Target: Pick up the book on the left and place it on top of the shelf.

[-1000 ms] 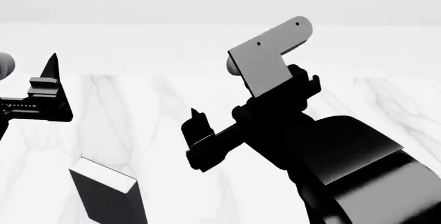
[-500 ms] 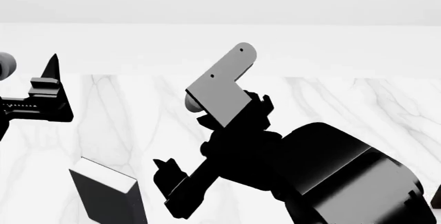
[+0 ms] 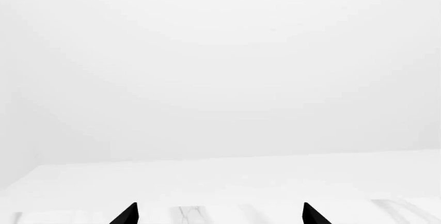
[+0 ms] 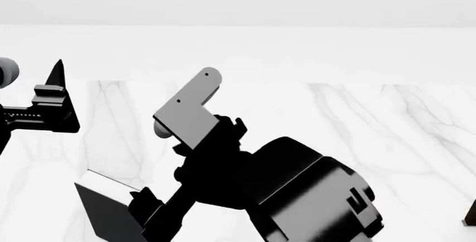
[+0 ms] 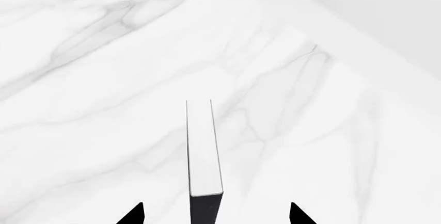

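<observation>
I see the thin black hardcover book with white page edges standing on edge on the white grey-veined marble worktop, at the lower left of my head view. Part of it is hidden behind my right arm. In the right wrist view the same book shows as a narrow white strip of page edges with a black end, upright on the marble.

My right hand is low over the worktop, just beside the book and partly in front of it. From the right wrist camera its two black fingertips stand apart, one to each side of the book, with clear marble between each tip and the book. The hand is released and touches nothing that I can see.

My left hand hangs well apart from the book, farther from me and off to its left, near the rear edge of the worktop. In the left wrist view its two black fingertips are spread wide with only pale wall and the worktop edge between them, so it is released too.

A small dark shape shows at the edge of my head view, far to the right of the book; I cannot tell what it is.
</observation>
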`<state>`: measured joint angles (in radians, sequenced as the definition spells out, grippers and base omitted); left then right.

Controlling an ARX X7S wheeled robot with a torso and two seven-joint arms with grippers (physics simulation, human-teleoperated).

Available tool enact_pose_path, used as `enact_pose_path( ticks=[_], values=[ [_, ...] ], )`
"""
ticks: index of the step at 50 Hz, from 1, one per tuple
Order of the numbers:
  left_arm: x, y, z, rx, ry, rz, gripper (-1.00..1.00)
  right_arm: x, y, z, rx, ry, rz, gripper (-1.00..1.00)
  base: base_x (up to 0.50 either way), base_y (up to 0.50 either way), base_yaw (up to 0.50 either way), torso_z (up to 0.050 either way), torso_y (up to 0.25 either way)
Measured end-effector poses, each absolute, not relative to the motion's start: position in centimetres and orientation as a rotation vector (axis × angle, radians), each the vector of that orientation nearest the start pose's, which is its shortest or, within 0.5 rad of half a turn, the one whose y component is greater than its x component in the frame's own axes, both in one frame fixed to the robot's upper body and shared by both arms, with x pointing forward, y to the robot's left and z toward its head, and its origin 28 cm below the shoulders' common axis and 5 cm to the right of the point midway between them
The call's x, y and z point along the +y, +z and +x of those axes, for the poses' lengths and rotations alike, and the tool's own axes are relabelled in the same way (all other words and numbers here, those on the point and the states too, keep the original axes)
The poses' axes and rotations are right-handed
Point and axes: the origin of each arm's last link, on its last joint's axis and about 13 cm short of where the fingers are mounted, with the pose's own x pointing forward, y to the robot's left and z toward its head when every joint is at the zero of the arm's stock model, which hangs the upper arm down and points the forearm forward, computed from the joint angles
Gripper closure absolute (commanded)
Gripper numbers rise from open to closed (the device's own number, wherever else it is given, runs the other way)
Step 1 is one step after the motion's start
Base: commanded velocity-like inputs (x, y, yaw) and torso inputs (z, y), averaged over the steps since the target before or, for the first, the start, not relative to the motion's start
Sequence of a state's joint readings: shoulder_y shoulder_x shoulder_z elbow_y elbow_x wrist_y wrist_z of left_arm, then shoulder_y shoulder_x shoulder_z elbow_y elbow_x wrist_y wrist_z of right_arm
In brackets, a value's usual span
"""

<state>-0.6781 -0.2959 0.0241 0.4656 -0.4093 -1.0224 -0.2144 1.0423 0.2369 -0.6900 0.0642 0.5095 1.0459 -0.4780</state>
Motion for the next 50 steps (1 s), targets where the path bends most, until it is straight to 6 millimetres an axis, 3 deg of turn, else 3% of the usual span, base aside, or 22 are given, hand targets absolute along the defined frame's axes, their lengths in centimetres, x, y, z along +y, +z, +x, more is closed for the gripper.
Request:
enact_pose_path(
  ticks=[23, 50],
  values=[
    [24.2, 21.5, 27.8, -0.092, 0.010, 0.052, -1.00, -1.1, 16.9, 35.7, 0.464, 1.007, -0.367, -1.00, 0.00, 0.00, 0.00, 0.000, 0.000],
    [24.4, 21.5, 27.6, -0.095, 0.015, 0.055, -1.00, 0.4, 13.1, 37.1, 0.610, 1.014, -0.396, -1.00, 0.00, 0.00, 0.00, 0.000, 0.000]
  ],
)
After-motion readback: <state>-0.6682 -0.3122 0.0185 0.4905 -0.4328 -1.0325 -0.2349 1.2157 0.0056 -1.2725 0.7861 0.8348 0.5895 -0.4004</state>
